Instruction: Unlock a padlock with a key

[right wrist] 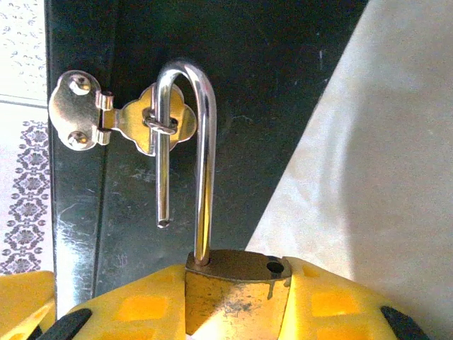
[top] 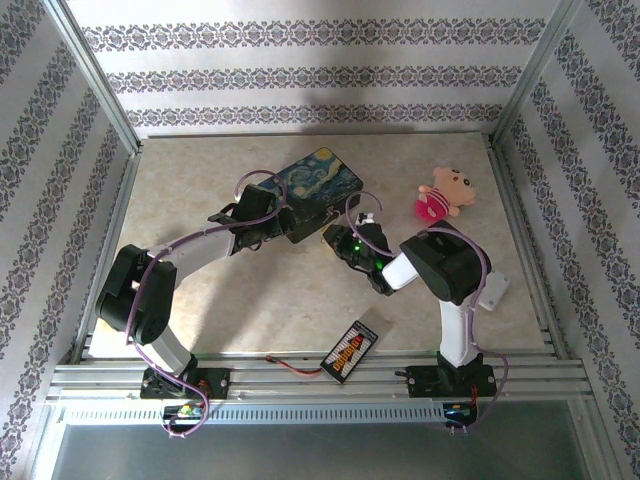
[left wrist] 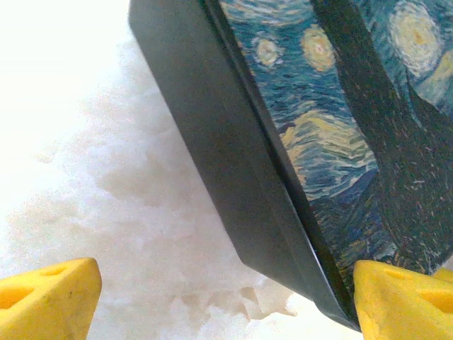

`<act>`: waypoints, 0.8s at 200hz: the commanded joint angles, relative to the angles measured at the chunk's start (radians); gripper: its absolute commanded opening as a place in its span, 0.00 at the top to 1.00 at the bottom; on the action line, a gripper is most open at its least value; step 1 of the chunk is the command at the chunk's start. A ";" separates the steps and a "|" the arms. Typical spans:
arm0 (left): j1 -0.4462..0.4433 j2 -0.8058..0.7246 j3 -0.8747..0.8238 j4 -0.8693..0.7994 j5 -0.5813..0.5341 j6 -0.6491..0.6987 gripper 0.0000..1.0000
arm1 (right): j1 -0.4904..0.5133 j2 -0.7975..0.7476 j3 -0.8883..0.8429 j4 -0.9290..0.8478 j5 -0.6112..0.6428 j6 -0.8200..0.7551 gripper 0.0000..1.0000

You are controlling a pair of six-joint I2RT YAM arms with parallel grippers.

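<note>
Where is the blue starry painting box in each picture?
Top external: the box sits in the middle, toward the far side of the table.
Left wrist: the box runs down the right side, with its painted lid showing.
Right wrist: the box's dark side takes up the top, behind the padlock.
Shared landmark: the beige table beside the box.

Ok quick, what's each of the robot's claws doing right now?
Left gripper: open, holding nothing.
Right gripper: closed on the padlock.
</note>
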 commanded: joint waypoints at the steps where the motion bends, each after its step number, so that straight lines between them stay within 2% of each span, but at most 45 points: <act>1: 0.021 0.005 -0.028 -0.161 -0.051 0.016 0.09 | 0.012 -0.011 -0.056 -0.025 0.125 0.003 1.00; 30: 0.011 -0.039 -0.025 -0.108 -0.019 -0.002 0.06 | 0.045 -0.004 -0.090 0.003 0.152 0.027 1.00; 57: -0.015 -0.065 -0.016 -0.057 -0.041 -0.009 0.02 | 0.057 0.002 -0.117 0.037 0.162 0.048 1.00; 122: -0.042 0.060 0.044 -0.029 -0.040 -0.029 0.00 | 0.111 -0.022 -0.138 0.050 0.185 0.068 1.00; 160: -0.042 0.083 0.058 -0.025 -0.047 -0.018 0.04 | 0.158 -0.048 -0.179 0.055 0.218 0.087 1.00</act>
